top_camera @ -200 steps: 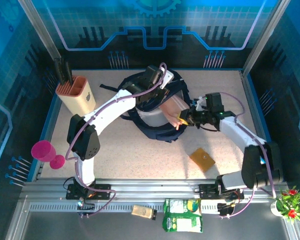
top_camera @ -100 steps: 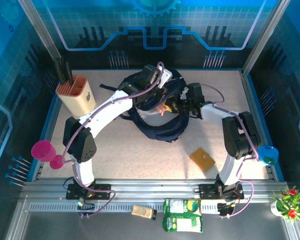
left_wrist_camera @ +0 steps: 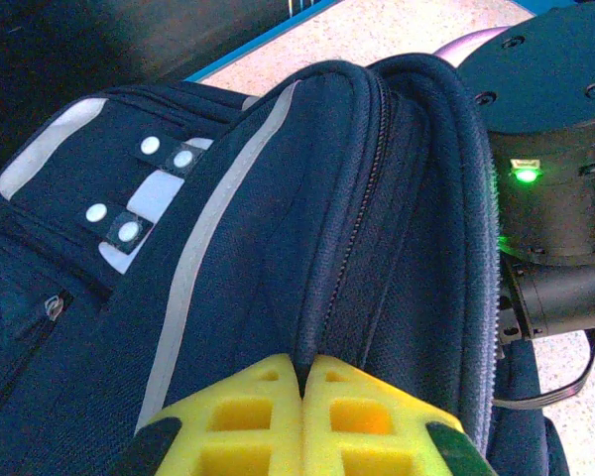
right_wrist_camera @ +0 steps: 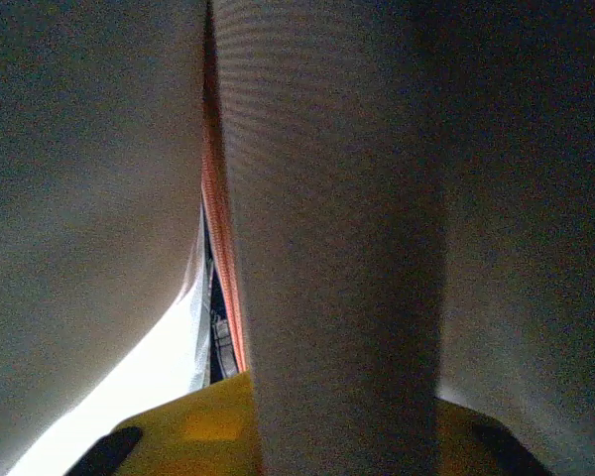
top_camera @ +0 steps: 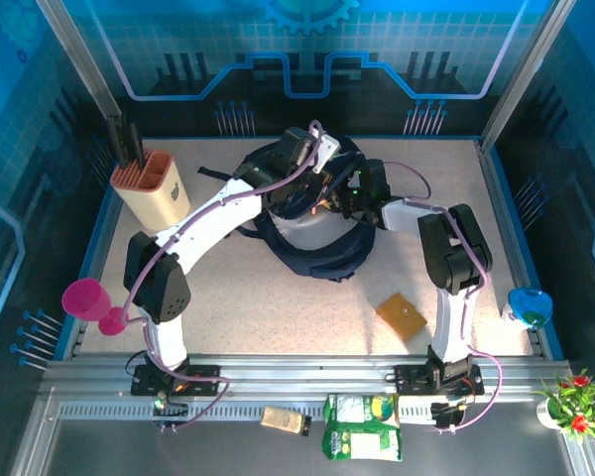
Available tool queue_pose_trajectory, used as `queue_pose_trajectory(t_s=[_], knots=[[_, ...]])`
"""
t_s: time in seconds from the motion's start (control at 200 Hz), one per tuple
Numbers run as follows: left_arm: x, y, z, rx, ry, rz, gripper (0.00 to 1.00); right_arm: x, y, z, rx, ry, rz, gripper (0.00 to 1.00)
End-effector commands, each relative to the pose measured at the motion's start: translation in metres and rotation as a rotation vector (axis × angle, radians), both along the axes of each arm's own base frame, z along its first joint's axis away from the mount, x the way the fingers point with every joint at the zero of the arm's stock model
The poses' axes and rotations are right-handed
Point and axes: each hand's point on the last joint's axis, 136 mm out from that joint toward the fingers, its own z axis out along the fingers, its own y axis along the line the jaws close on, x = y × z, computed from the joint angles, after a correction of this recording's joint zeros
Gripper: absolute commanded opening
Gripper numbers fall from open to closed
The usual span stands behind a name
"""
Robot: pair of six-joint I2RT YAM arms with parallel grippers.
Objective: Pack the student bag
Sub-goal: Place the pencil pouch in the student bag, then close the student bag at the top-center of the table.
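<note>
We show the left gripper [left_wrist_camera: 302,375] clenched on the zippered rim of the student bag [left_wrist_camera: 248,238], which spreads ahead of it. The right gripper [top_camera: 343,204] sits just beside, in the bag's mouth (a pale ribbed surface [right_wrist_camera: 327,198] partly hides its jaws, so we cannot tell their state).

On the table [top_camera: 278,317] the student bag [top_camera: 317,263] lies centre-back, the holder [top_camera: 151,193] left of it, the card [top_camera: 401,315] nearer-right.

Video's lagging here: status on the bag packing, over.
Left gripper shut on student bag rim. Right gripper inside the bag, pale orange-edged item between its fingers, grip unclear. Nothing in the way seen.
</note>
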Motion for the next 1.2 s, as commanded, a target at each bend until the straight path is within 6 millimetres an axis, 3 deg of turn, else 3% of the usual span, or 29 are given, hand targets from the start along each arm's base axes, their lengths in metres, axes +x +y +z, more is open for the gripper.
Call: queue_pose_trajectory(t_s=[0.0,0.12,0.215,0.325,0.375,0.47,0.535,0.695,0.805,0.925,1.096,1.196], knots=[[-0.005,-0.009,0.063,-0.14,-0.122,-0.02,0.0,0.003,-0.003,0.017,-0.03,-0.062,-0.012,0.32],[-0.002,-0.006,0.058,-0.143,-0.109,-0.007,0.0,-0.027,-0.014,0.034,-0.066,-0.095,0.033,0.49],[0.0,-0.005,0.053,-0.14,-0.097,-0.002,0.0,-0.058,-0.03,0.047,-0.097,-0.13,0.045,0.57],[0.001,-0.003,0.047,-0.143,-0.079,0.004,0.0,-0.092,-0.06,0.052,-0.152,-0.138,0.014,0.62],[0.0,-0.003,0.042,-0.147,-0.065,0.007,0.0,-0.111,-0.078,0.04,-0.205,-0.106,-0.011,0.63],[-0.003,-0.002,0.034,-0.156,-0.04,0.006,0.0,-0.133,-0.113,0.042,-0.292,-0.102,-0.075,0.66],[-0.009,-0.003,0.029,-0.165,-0.016,-0.008,0.0,-0.145,-0.128,0.062,-0.365,-0.155,-0.094,0.68],[-0.028,0.0,0.006,-0.189,0.065,-0.024,0.16,-0.159,-0.152,0.142,-0.546,-0.345,-0.127,0.75],[-0.042,0.001,-0.013,-0.23,0.152,-0.024,0.27,-0.159,-0.155,0.174,-0.588,-0.426,-0.128,0.77],[-0.051,0.015,-0.027,-0.262,0.21,0.02,0.43,-0.154,-0.144,0.183,-0.596,-0.462,-0.089,0.79],[-0.043,0.077,-0.048,-0.266,0.243,0.264,0.68,-0.147,-0.117,0.17,-0.606,-0.451,-0.003,0.82],[-0.039,0.112,-0.069,-0.327,0.326,0.412,0.71,-0.145,-0.105,0.158,-0.6,-0.429,0.031,0.83]])
